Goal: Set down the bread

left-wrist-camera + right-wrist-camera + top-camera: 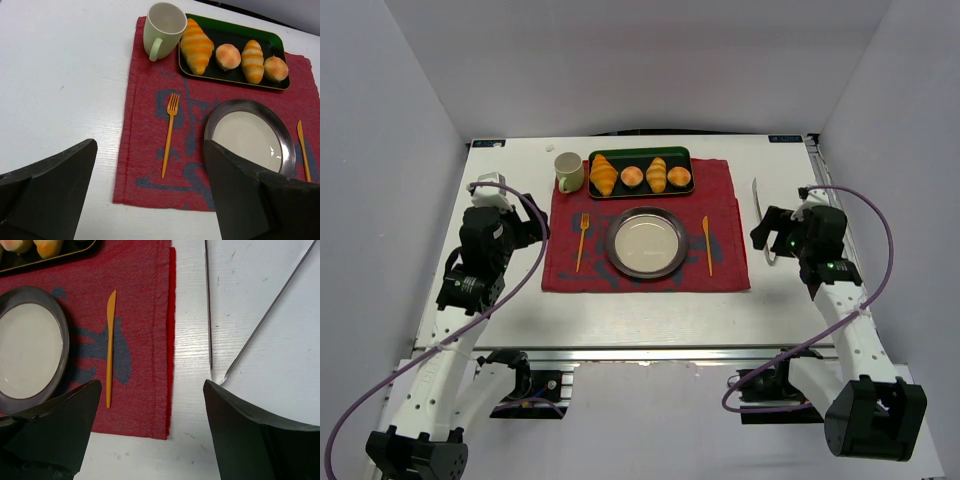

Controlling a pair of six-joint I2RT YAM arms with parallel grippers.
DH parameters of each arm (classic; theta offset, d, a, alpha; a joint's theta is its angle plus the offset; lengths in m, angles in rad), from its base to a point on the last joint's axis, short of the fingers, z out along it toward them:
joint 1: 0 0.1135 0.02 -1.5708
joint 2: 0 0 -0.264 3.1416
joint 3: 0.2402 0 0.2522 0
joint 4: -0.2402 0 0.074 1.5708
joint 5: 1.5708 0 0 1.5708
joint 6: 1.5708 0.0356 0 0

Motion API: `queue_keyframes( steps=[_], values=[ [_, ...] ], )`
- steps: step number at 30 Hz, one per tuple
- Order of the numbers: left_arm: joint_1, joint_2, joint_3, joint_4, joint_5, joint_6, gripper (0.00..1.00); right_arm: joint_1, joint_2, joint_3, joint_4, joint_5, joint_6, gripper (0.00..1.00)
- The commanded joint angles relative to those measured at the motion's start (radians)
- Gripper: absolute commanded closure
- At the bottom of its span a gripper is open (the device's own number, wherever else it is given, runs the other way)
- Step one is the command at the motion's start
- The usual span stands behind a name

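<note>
The bread (657, 174), a slim ridged golden roll, lies on the dark green tray (682, 153) at the back, between two round buns; it also shows in the left wrist view (252, 61). A round metal plate (646, 242) sits on the red mat (725, 180) in front of the tray, and shows in the left wrist view (248, 137) and the right wrist view (30, 347). My left gripper (533, 232) is open and empty at the mat's left edge. My right gripper (763, 240) is open and empty at the mat's right edge.
A larger croissant (604, 174) and two round buns (632, 177) share the tray. A pale green mug (569, 172) stands left of the tray. An orange fork (582, 240) and an orange knife (707, 244) flank the plate. The enclosure walls stand close on both sides.
</note>
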Motion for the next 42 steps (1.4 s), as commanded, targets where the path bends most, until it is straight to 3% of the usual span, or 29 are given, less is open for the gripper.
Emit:
queue_keyframes(
  steps=[1, 3, 4, 5, 15, 22, 32, 42],
  values=[
    [-0.003, -0.01, 0.018, -0.001, -0.004, 0.007, 0.02, 0.004, -0.031, 0.055, 0.033, 0.035, -0.027, 0.11],
    [-0.003, -0.005, 0.014, 0.002, -0.008, 0.002, 0.02, 0.004, -0.047, 0.029, 0.093, -0.029, -0.032, 0.11],
    [-0.003, -0.001, 0.012, 0.002, -0.013, -0.002, 0.02, 0.004, -0.064, 0.012, 0.124, -0.169, -0.055, 0.11],
    [-0.001, 0.004, 0.014, 0.0, -0.019, -0.002, 0.02, 0.005, -0.068, 0.002, 0.156, -0.196, -0.095, 0.11],
    [-0.003, 0.024, 0.04, -0.029, -0.036, 0.019, 0.02, 0.005, 0.022, 0.041, 0.17, 0.012, 0.003, 0.11],
    [-0.003, 0.087, 0.034, 0.065, -0.015, 0.012, 0.02, 0.004, 0.235, 0.179, -0.024, 0.199, 0.01, 0.11],
    [-0.003, 0.191, 0.05, 0.121, 0.068, 0.019, 0.02, 0.0, 0.444, 0.239, -0.048, 0.261, -0.022, 0.11],
    [-0.003, 0.202, 0.052, 0.138, 0.025, 0.035, 0.02, 0.0, 0.606, 0.293, -0.083, 0.34, 0.001, 0.11]
  ],
)
